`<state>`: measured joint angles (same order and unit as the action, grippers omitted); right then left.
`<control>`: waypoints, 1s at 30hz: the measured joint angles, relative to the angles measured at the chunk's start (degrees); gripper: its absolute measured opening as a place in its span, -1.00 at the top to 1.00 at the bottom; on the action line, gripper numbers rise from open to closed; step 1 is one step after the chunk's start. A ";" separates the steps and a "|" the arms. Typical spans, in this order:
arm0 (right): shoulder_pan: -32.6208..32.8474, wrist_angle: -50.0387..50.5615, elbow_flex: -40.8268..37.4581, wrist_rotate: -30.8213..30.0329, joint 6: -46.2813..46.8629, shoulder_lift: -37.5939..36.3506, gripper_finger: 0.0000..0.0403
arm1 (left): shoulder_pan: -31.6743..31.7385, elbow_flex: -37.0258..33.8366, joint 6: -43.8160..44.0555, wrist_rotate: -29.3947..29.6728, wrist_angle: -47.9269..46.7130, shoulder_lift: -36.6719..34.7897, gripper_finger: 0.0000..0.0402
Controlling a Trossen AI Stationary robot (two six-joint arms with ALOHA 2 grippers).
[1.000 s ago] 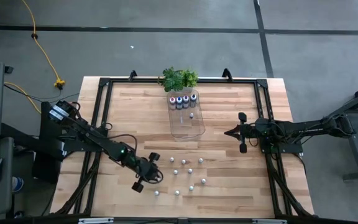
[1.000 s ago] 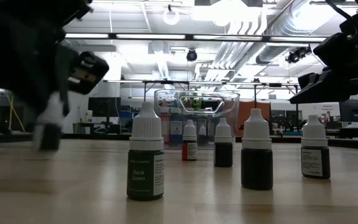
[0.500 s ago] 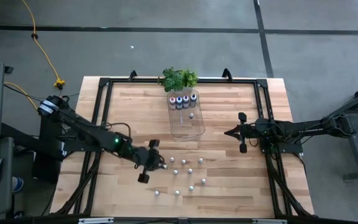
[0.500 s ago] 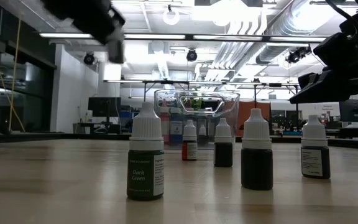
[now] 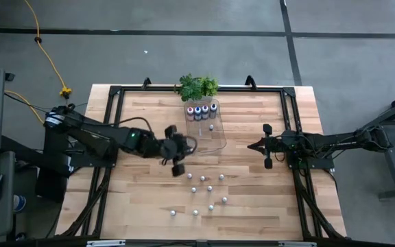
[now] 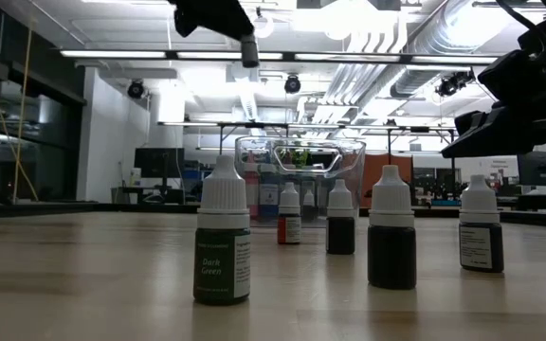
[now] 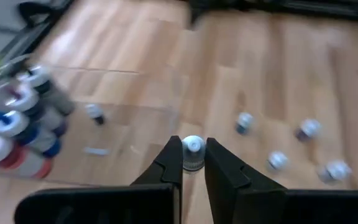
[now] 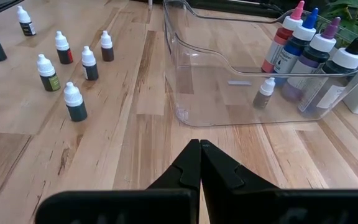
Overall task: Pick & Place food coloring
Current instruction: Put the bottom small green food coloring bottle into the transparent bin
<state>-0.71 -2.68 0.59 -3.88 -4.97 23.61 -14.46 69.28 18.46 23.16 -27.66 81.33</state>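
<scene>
The left gripper point(image 5: 177, 152) sits left of centre in the high view, just beside the clear plastic tray point(image 5: 219, 141), its fingers point(image 7: 169, 163) pinching a small white-capped food coloring bottle point(image 7: 192, 152) held above the light wooden counter point(image 5: 252, 206). Four larger bottles with coloured tops point(image 5: 203, 110) stand at the tray's far end, one small bottle point(image 8: 264, 93) near them. Other small bottles point(image 5: 208, 189) stand scattered lower centre. The right gripper point(image 5: 255, 145), pressed together, waits right of the tray.
</scene>
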 joint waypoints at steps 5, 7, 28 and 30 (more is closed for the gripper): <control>-0.01 0.03 -0.01 0.00 0.00 0.00 1.00 | 4.84 0.52 6.72 1.97 0.30 2.56 0.87; -0.01 0.04 0.00 0.00 0.00 0.00 1.00 | 6.80 0.52 8.10 2.59 1.36 4.07 0.87; 0.00 0.04 0.01 0.00 0.00 -0.01 1.00 | 18.65 1.81 13.35 1.71 9.75 18.32 0.81; -0.02 0.04 -0.01 0.00 0.00 -0.01 1.00 | 19.44 4.28 13.45 1.70 7.88 19.61 0.81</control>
<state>-0.73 -2.64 0.58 -3.88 -4.97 23.60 4.99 73.56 31.91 24.86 -19.78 100.94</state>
